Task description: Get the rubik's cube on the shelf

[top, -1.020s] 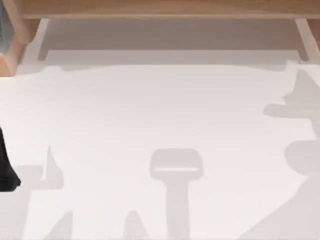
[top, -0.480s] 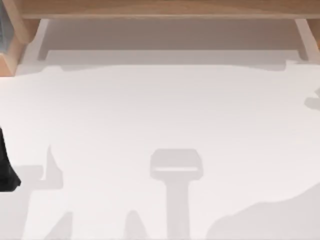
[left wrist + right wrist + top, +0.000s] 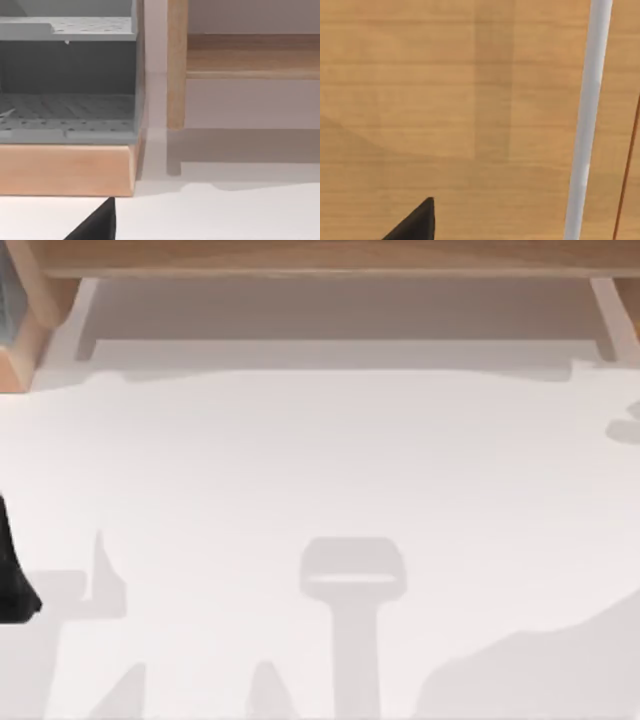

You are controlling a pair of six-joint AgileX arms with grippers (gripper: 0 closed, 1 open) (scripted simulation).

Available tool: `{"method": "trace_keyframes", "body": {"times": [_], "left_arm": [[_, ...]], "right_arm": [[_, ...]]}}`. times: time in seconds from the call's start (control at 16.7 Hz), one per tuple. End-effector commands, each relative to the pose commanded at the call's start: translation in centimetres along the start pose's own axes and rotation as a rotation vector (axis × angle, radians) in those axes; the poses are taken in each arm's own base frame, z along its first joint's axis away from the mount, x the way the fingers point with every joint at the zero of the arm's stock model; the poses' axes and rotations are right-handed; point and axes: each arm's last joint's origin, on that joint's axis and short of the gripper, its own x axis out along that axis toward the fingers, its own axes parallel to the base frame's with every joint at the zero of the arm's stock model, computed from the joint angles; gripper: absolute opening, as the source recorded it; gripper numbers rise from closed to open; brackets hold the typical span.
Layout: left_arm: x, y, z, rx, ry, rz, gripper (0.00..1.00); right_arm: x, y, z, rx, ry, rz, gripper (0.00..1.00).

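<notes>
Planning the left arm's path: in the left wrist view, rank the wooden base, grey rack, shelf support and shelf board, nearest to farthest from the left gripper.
1. Wooden base, just ahead of the left gripper.
2. Grey rack, atop that base.
3. Shelf support, beside the rack.
4. Shelf board, beyond the support.

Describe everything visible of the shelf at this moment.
The shelf is a long light-brown wooden board running along the far edge of the white table in the top view, raised on wooden side supports with open space beneath and a shadow cast under it. The left wrist view shows one upright support standing on the tabletop beside a grey slotted rack. The right wrist view shows wood grain close up.
</notes>
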Motion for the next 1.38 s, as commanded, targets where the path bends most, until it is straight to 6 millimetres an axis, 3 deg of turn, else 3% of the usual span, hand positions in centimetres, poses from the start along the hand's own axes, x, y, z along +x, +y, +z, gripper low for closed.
{"method": "trace_keyframes", "body": {"times": [0.3, 1.08, 1.38], "left_arm": [[0.00, 0.00, 0.00, 0.000, 0.000, 0.000, 1.00], [0.00, 0.00, 0.00, 0.000, 0.000, 0.000, 1.00], [0.00, 0.00, 0.00, 0.000, 0.000, 0.000, 1.00]], "right_arm": [[0.54, 0.02, -0.02, 0.000, 0.000, 0.000, 1.00], [0.54, 0.02, -0.02, 0.000, 0.000, 0.000, 0.02], [0.54, 0.02, -0.02, 0.000, 0.000, 0.000, 0.00]]}}
